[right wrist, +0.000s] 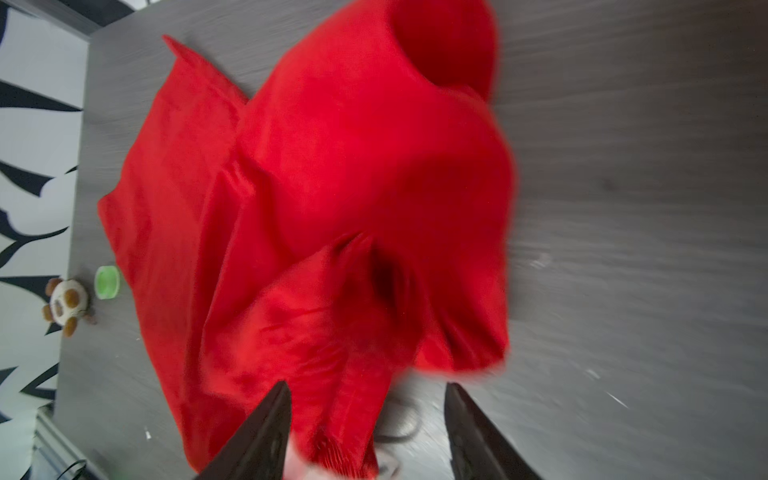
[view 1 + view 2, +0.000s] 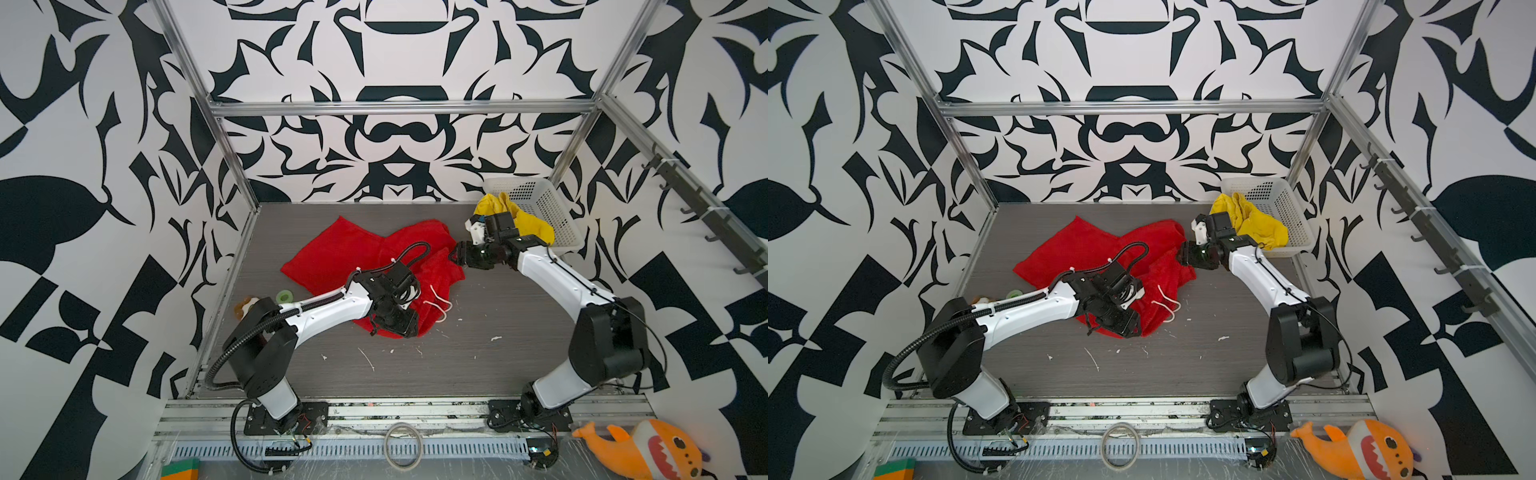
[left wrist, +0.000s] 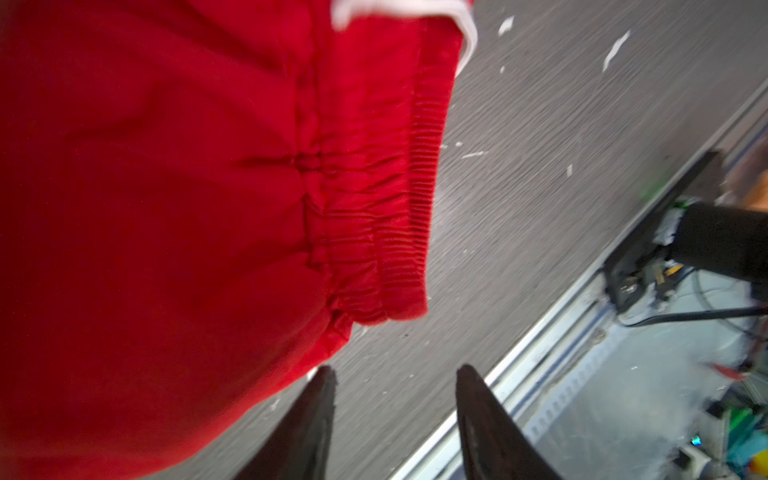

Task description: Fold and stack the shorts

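Nearest, outside the front rail, an orange plush shark (image 2: 642, 451) lies on its side. Farther in, the left gripper (image 3: 392, 372) hovers over the near edge of the red shorts (image 2: 357, 253). Its jaws stand apart with nothing between them, and the gathered waistband lies just beyond the fingertips. The red shorts lie crumpled and spread in the middle of the grey table (image 2: 498, 365), with their white drawstring (image 2: 439, 305) looped at their near right edge. At the shorts' far right edge the right gripper (image 1: 368, 388) points toward them, its jaws also parted. Red fabric shows in the gap, blurred, and whether a finger touches it cannot be told. Beyond, in the far right corner, the yellow shorts (image 2: 525, 222) hang bunched over the rim of the white basket (image 2: 548, 199).
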You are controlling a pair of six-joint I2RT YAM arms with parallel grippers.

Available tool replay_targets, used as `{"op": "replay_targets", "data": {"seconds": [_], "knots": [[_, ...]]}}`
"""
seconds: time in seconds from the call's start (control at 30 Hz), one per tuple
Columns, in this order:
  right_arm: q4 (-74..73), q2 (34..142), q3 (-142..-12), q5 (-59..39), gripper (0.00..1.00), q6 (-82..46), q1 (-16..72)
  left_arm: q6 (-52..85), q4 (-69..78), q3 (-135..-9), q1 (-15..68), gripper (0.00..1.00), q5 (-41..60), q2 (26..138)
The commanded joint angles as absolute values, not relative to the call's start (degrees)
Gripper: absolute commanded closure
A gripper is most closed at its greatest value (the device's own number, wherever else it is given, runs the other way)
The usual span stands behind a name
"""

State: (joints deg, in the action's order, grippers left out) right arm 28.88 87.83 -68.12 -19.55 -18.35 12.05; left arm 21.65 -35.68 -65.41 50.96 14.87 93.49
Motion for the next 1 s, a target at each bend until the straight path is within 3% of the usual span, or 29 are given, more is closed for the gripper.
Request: {"op": "replay_targets", "data": {"seconds": [0.0,0.13,0.3,0.47,0.73,0.97], "knots": [[33.4,79.6,-65.2,-18.4,0.36,-16.8,12.3,17.6,-36.3,-67.8,50.3,0.46,14.8,89.1],[33.8,72.9,-57.6,-22.2,0.35,-21.5,12.3,5.4,-40.6,-68.1,50.2,0.47,12.0,87.5],[19.2,63.0,-43.2,-31.6,0.35,-35.1,12.4,-16.5,-41.3,-67.3,50.3,0.47,11.8,88.5],[14.1,56.9,-34.4,-32.0,0.35,-42.1,12.4,-33.0,-36.8,-65.1,51.3,0.43,13.5,89.6],[11.1,53.3,-28.5,-33.6,0.34,-46.4,12.4,-40.1,-27.4,-60.6,52.8,0.35,12.2,92.9],[10.3,53.6,-26.9,-33.7,0.34,-47.8,12.4,-39.8,-19.2,-58.7,54.8,0.35,7.4,97.3]]}}
